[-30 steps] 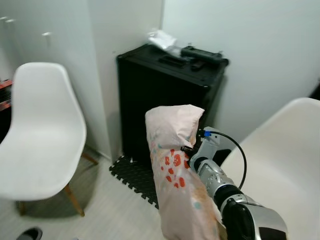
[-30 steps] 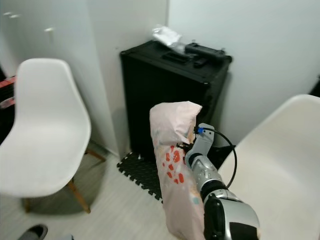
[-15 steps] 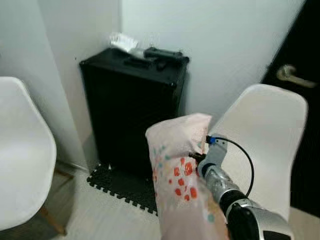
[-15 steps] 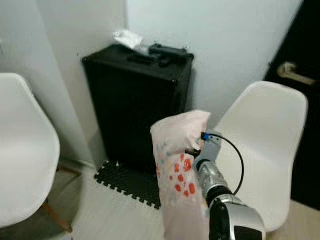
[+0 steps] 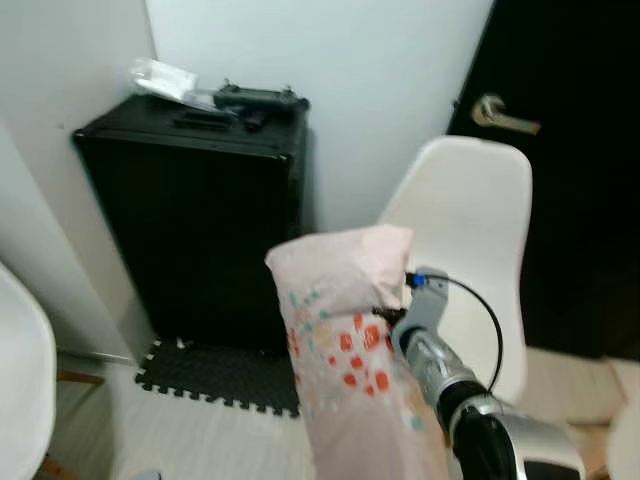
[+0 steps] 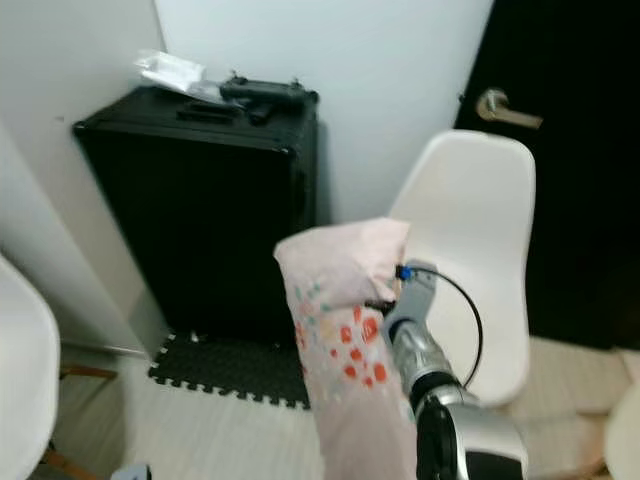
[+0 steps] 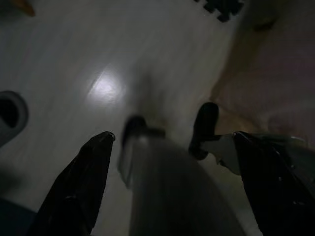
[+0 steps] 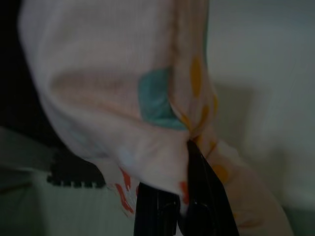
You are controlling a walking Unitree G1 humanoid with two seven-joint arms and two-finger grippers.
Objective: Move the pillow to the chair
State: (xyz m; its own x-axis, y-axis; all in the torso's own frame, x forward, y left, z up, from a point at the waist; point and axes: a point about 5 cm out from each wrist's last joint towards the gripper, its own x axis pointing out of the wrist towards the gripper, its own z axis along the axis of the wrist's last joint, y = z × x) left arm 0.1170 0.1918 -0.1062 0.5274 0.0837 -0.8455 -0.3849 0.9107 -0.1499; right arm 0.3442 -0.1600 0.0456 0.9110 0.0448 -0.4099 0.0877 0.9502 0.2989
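Before the white chair, the right claw is clamped on the pillow, which hangs in the air. To place it well, carry it above the seat, lower, then release. Left claw hangs apart, idle.

Eye views soft, wrist views dim, blurred
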